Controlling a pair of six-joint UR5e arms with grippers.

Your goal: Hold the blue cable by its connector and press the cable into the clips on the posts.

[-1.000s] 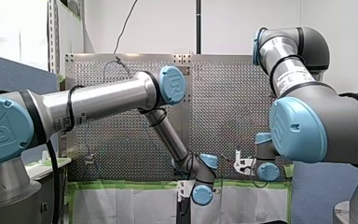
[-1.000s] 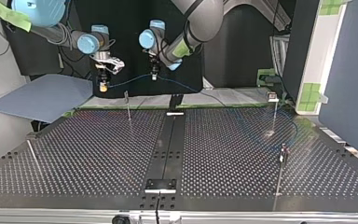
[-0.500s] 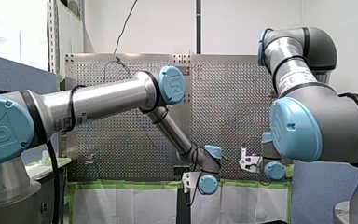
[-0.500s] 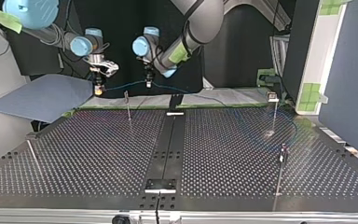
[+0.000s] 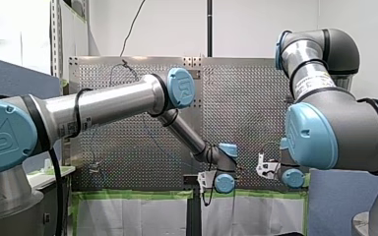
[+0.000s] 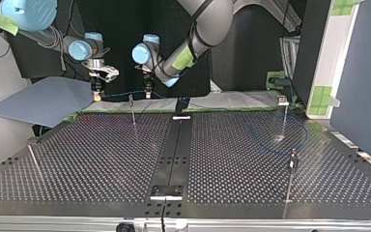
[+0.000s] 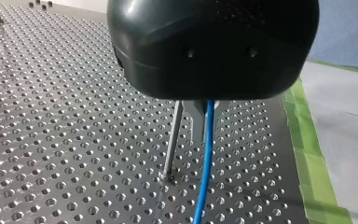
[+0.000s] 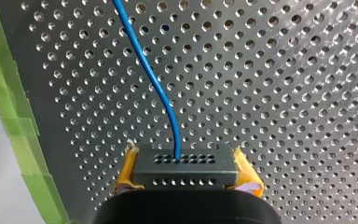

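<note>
My right tool is clenched on the dark perforated block connector, its yellow pads pressed to the block's two ends, and the thin blue cable leaves the block and runs out over the perforated metal surface. My left tool is mostly hidden by its own black housing. The cable comes out hard against one metal finger and hangs from it, so I read that tool as clenched on the cable further along. Just beside it stands a thin metal post. In the top view the stretch of cable between the two tools lies near the small clip on top of that post, and whether it touches is too small to tell. The step in hand looks like seating this first clip, with the other posts unthreaded. Next, both tools should probably descend together with the stretch taut and centred over the clip's mouth.
</note>
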